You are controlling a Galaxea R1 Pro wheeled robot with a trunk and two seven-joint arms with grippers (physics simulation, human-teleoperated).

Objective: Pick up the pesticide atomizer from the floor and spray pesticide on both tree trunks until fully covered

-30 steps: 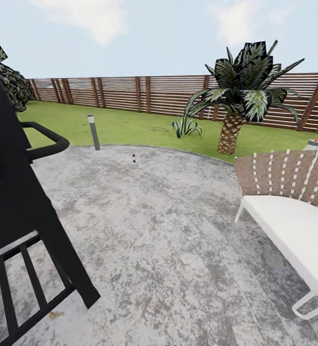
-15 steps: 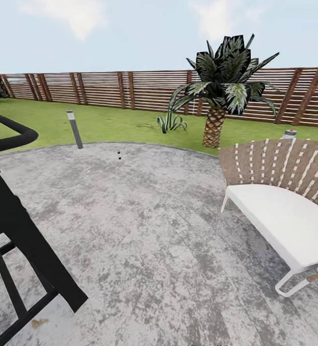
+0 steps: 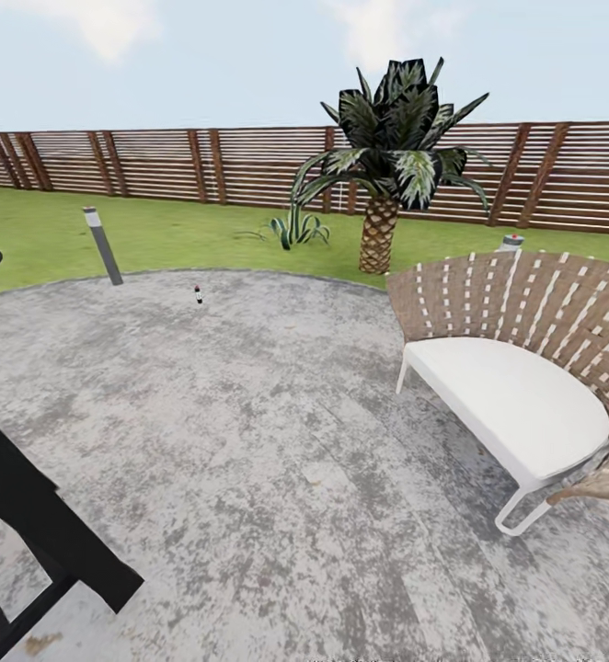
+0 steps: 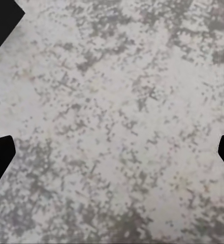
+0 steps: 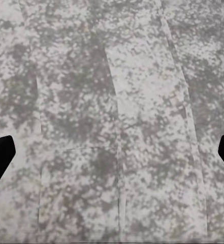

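Note:
The pesticide atomizer point(image 3: 198, 294), a tiny dark bottle with a red top, stands upright on the grey concrete floor point(image 3: 277, 441), far ahead near the paving's rim by the lawn point(image 3: 185, 239). The two pale-trunked trees are out of view. In the left wrist view my left gripper point(image 4: 112, 155) is open over bare concrete, its dark fingertips point(image 4: 0, 157) far apart at the picture's sides. My right gripper point(image 5: 112, 155) is open too, its fingertips point(image 5: 0, 155) spread wide over the paving with nothing between them.
A black grill point(image 3: 28, 533) stands close at the lower left. A woven chair with a white seat point(image 3: 516, 386) fills the right side. A short palm point(image 3: 378, 184), a small spiky plant point(image 3: 293, 228) and a bollard lamp point(image 3: 102, 244) stand before the brown slat fence point(image 3: 249, 165).
The whole head view has slid to the left, so the camera has turned right. The grill has largely left the picture and the chair shows more fully.

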